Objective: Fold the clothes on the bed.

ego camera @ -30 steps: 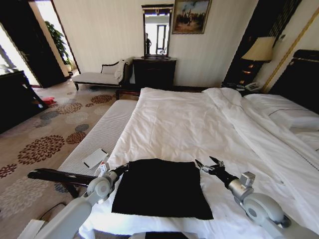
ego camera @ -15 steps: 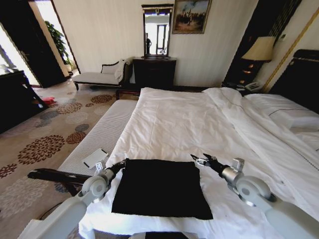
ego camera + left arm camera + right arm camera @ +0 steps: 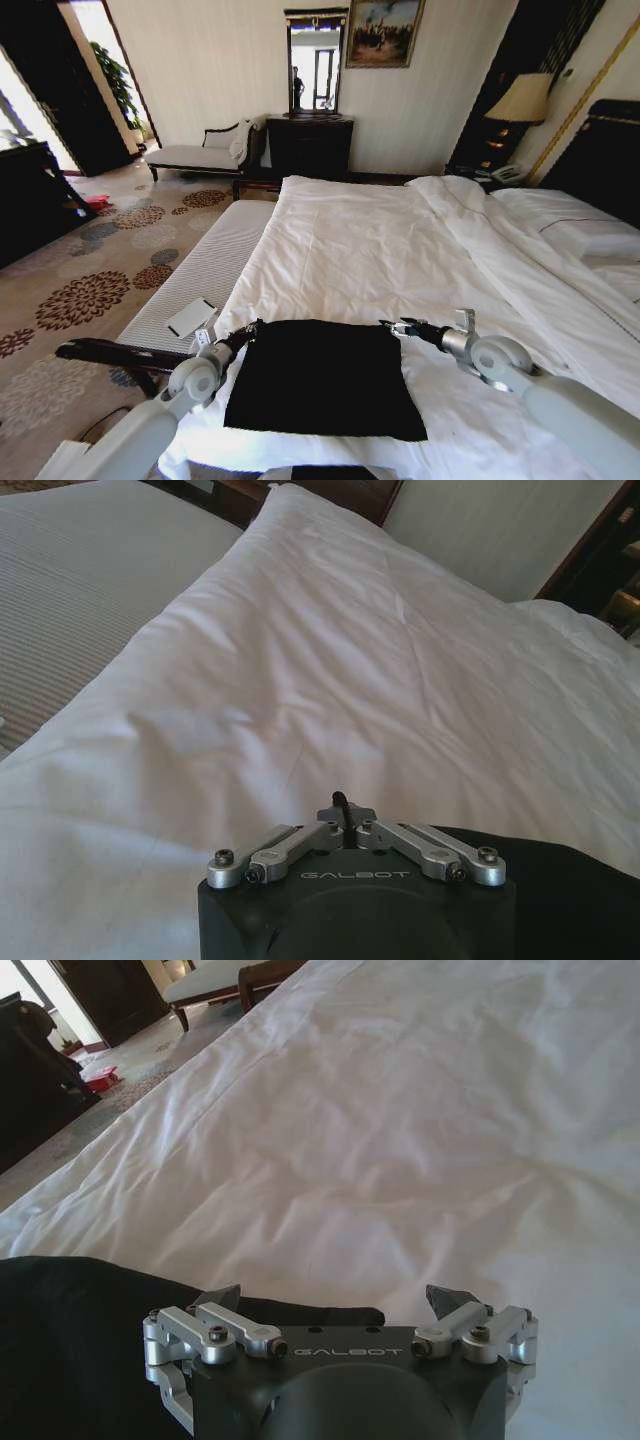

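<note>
Fingertips of the left gripper [image 3: 248, 329] are drawn together at the T-shirt's [image 3: 322, 378] 10 o'clock corner; the right gripper [image 3: 393, 327], spread wide, is poised at 2 o'clock. Far corners are probably targeted for folding. The garment is laid flat on the bed [image 3: 400, 240].

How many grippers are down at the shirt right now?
2. The left gripper is at the far left corner of the black T-shirt; the right gripper is at its far right corner, jaws spread.
</note>
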You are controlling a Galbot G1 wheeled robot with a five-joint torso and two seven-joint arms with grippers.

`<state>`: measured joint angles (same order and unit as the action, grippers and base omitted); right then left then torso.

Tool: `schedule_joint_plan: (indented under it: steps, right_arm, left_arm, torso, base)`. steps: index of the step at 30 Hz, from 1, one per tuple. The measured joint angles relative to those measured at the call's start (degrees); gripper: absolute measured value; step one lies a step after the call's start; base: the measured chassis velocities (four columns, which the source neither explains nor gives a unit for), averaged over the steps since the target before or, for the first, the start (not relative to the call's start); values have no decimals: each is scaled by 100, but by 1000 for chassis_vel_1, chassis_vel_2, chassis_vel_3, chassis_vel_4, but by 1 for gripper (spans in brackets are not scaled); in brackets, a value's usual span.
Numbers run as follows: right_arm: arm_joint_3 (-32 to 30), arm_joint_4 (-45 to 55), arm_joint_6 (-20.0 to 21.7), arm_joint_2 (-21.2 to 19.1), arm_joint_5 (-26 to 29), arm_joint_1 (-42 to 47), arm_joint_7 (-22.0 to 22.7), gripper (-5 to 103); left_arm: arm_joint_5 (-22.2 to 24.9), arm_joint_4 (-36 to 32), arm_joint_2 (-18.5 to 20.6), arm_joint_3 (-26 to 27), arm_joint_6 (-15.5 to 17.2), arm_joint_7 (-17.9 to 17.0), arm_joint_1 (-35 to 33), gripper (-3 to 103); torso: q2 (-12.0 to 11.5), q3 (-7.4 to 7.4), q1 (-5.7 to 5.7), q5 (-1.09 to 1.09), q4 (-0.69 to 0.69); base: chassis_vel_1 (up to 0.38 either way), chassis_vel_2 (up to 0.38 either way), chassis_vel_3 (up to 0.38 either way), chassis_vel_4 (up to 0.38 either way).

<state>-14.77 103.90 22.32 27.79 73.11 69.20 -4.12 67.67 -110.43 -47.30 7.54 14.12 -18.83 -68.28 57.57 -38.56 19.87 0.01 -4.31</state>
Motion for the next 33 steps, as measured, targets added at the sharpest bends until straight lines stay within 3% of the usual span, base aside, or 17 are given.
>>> schedule_joint_plan:
  steps: [13, 15, 17, 21, 22, 23, 28, 31, 33]
  right_arm:
    - [364, -498, 22, 264, -473, -172, -115, 103]
    - [356, -501, 0, 312, -576, -49, -150, 99]
    - [319, -479, -30, 378, -699, 19, -204, 83]
    - [291, -495, -55, 445, -717, 4, -222, 79]
    - [283, -521, -69, 466, -706, -25, -233, 68]
    - [283, -521, -69, 466, -706, -25, -233, 68]
    - [377, -617, -72, 519, -637, -201, -249, 46]
    - [451, -638, -85, 508, -679, -226, -271, 40]
    - [503, -649, -95, 505, -711, -237, -292, 30]
  left_arm:
    - [-61, -55, 15, -40, -12, 35, -9, 1]
    - [-93, -55, -4, -35, -19, 51, -33, 1]
    - [-141, -40, -31, -34, -35, 74, -44, 1]
    - [-151, -34, -63, -46, -48, 83, -37, 1]
    - [-153, -35, -79, -50, -51, 84, -28, 1]
    - [-153, -35, -79, -50, -51, 84, -28, 1]
    - [-177, -48, -56, -53, -54, 106, -47, 1]
    - [-194, -47, -50, -40, -57, 130, -74, 1]
    - [-212, -42, -53, -13, -66, 156, -109, 1]
  torso:
    - [0, 0, 0, -1, 0]
    - [0, 0, 0, 0, -1]
    - [1, 1, -1, -1, -1]
    - [0, 0, 0, -1, 0]
    - [0, 1, 0, -1, 0]
    - [0, 1, 0, -1, 0]
    - [0, 1, 0, -1, 1]
    - [0, 0, 0, -1, 0]
    - [1, 1, 0, -1, 0]
  base:
    - [0, 0, 0, 0]
    - [0, 0, 0, 0]
    - [0, 0, 0, 0]
    - [0, 0, 0, 0]
    - [0, 0, 0, 0]
    - [0, 0, 0, 0]
    - [0, 0, 0, 0]
    - [0, 0, 0, 0]
    - [0, 0, 0, 0]
